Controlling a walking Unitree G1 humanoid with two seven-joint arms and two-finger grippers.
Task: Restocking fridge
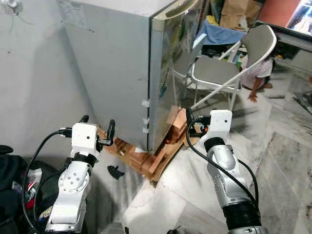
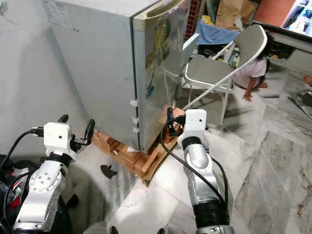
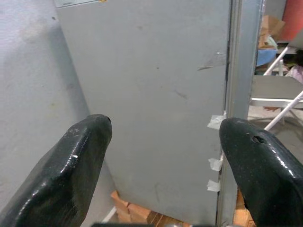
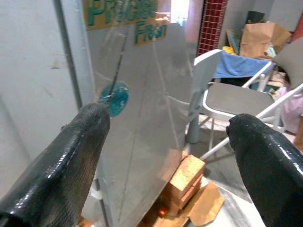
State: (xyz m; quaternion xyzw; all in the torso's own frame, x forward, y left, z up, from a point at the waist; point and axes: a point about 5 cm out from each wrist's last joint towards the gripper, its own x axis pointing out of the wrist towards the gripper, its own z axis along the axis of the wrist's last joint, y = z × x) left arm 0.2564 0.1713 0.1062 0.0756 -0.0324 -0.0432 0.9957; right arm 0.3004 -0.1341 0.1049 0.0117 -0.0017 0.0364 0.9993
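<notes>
Fridge (image 1: 122,68) door shut; bricks (image 1: 146,158) at base, chair (image 1: 222,73) beside.

A plain grey wall (image 1: 34,73) is seen on the left. The floor (image 1: 282,161) is laid with pale veined marble tiles. A grey folding chair (image 1: 229,68) with a white frame is set on the floor toward the back. Behind it, a blue cloth (image 1: 219,34) is draped over furniture, and a brown paper bag (image 1: 239,12) is placed above. A lit screen (image 1: 292,14) is seen in the far right corner. A person (image 1: 256,78) is seated on the floor beside the chair. Daylight is reflected off the marble.
</notes>
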